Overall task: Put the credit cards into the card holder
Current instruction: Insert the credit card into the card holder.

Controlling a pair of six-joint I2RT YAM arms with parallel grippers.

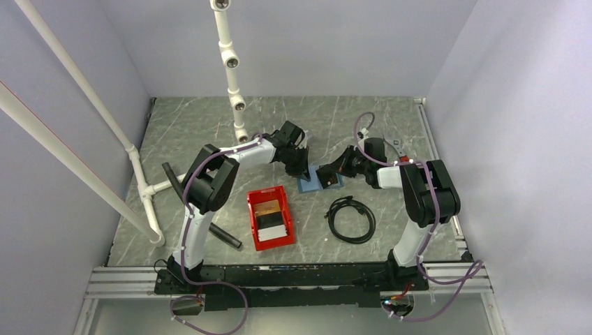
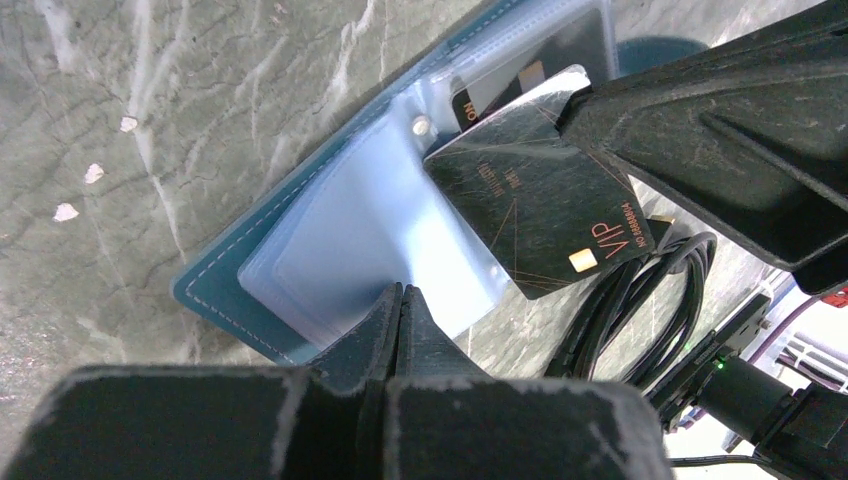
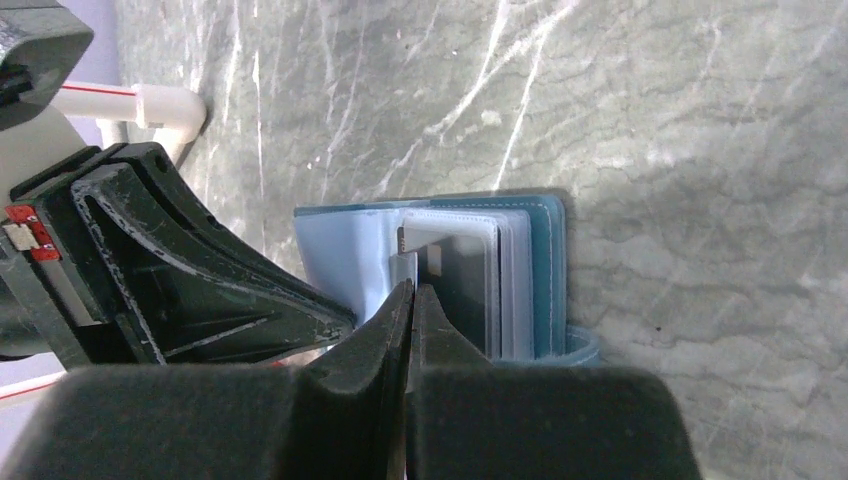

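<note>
Grey marble tabletop [image 1: 181, 118], pale walls [image 1: 314, 42]. Both arms reach inward over card holder [image 2: 210, 285]. Left gripper [image 2: 402, 292] closed, tips on its sleeve. Right gripper [image 3: 412, 290] pinches black card [image 2: 530, 205].

bin [image 1: 253, 223] left of cable [image 1: 347, 203], card holder [image 1: 306, 185] behind

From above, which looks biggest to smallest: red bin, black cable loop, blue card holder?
Red bin and black cable loop look about alike, so I won't rank them.
Blue card holder: smallest, partly hidden.

Walls [image 1: 314, 42]: plain pale lavender, three sides.
Tabletop [image 1: 188, 125]: grey-green marble, white veins.
Left edge: white pipe frame [image 1: 132, 150].
</note>
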